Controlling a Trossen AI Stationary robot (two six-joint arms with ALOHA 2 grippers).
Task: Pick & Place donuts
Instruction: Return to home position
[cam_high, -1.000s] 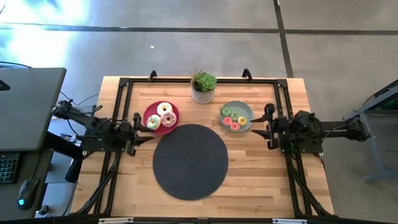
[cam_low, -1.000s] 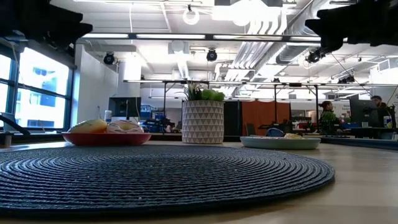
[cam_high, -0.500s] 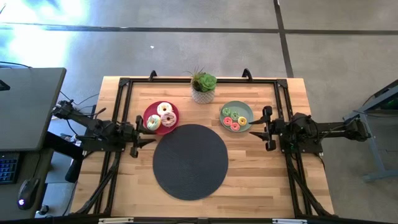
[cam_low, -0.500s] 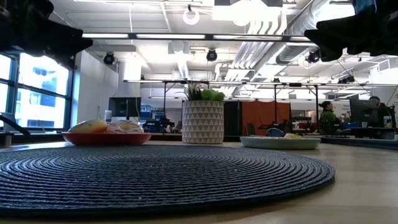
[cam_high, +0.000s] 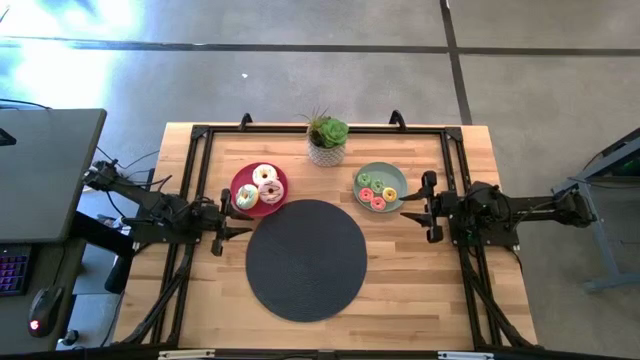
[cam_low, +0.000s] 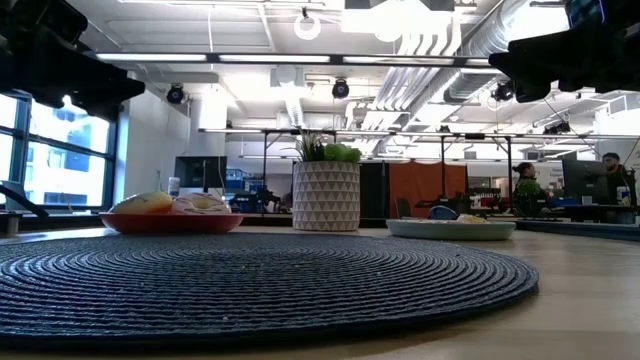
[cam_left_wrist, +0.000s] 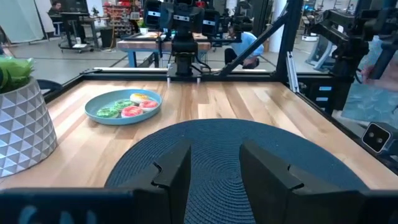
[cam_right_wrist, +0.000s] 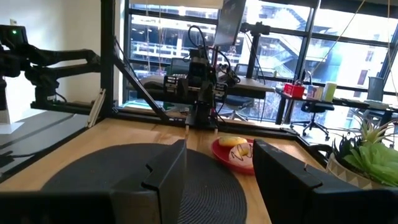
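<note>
Three larger donuts (cam_high: 262, 186) lie on a red plate (cam_high: 240, 180) at the far left of centre; they also show in the low view (cam_low: 170, 204) and the right wrist view (cam_right_wrist: 236, 146). Several mini donuts (cam_high: 376, 192) lie on a sage-green plate (cam_high: 395, 176) at the far right of centre, and show in the left wrist view (cam_left_wrist: 127, 107) too. My left gripper (cam_high: 236, 220) is open and empty, just left of the black mat (cam_high: 306, 259) and near the red plate. My right gripper (cam_high: 408, 208) is open and empty beside the green plate's right rim.
A potted succulent (cam_high: 327, 140) stands at the far edge between the two plates. The big black round mat fills the table's middle. A black frame rail (cam_high: 200, 140) runs around the tabletop. People show in the room beyond the table (cam_low: 525, 180).
My left gripper has shifted a little toward the table's near edge and come lower. My right gripper has come a little lower. Both stay open. The donuts and plates have not moved.
</note>
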